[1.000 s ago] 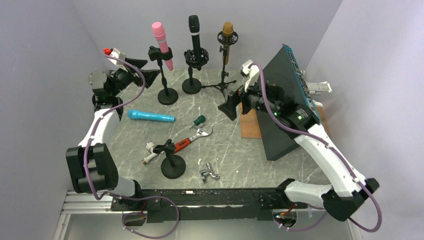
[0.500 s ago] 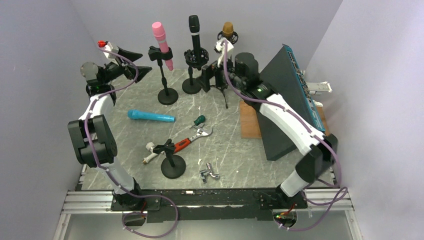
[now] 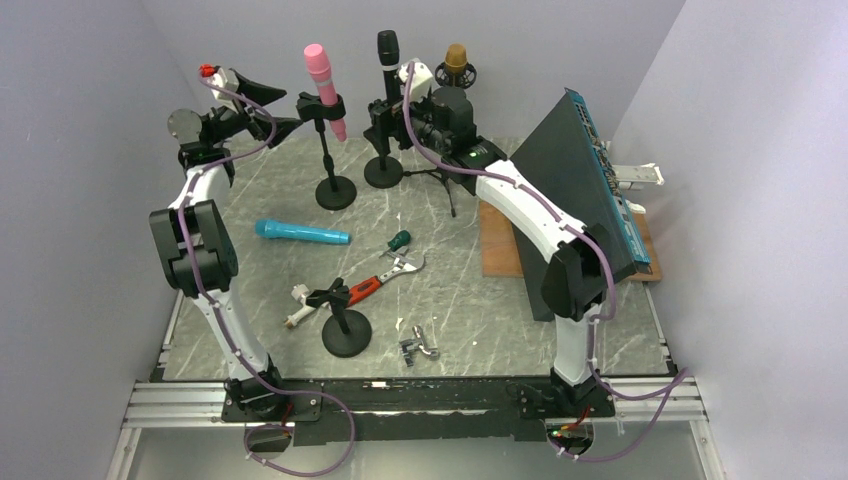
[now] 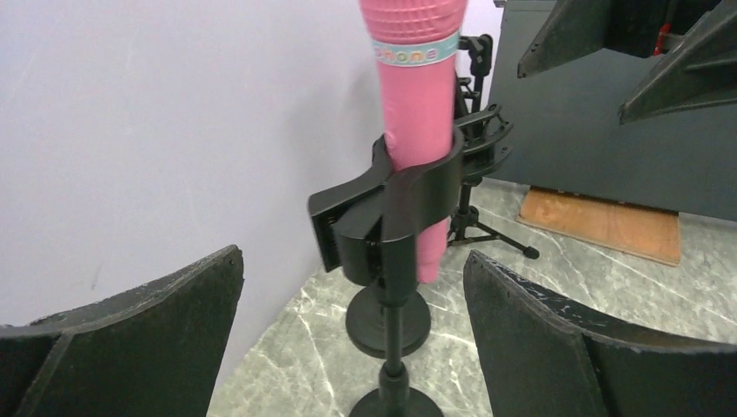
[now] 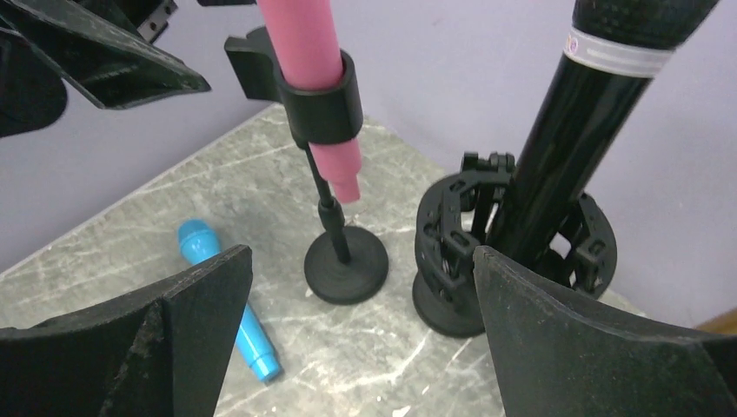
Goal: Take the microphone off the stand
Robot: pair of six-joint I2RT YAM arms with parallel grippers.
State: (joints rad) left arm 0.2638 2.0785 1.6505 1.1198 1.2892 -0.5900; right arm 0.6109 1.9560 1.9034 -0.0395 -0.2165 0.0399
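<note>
pink mic [image 4: 419, 130]: head cut by top edge in both wrist views; band text reads "…phone", the rest wraps out of sight
pink stand base [image 4: 391, 405]: cut by bottom edge, left wrist view
black mic [image 5: 578, 139]: head cut by top edge, right wrist view; from top, lower body behind right wrist
gold mic [image 3: 457, 58]: only the head shows, rest behind right arm
tripod [image 3: 443, 180]: upper part behind right arm
left fingers [image 4: 148, 339]: roots cut by bottom edge
right fingers [image 5: 600, 347]: same; visible from top
blue mic [image 5: 198, 241]: middle behind a finger, right wrist view
metal part [image 3: 420, 346]: too small to identify
wood board [image 3: 497, 252]: mostly under dark panel
</note>
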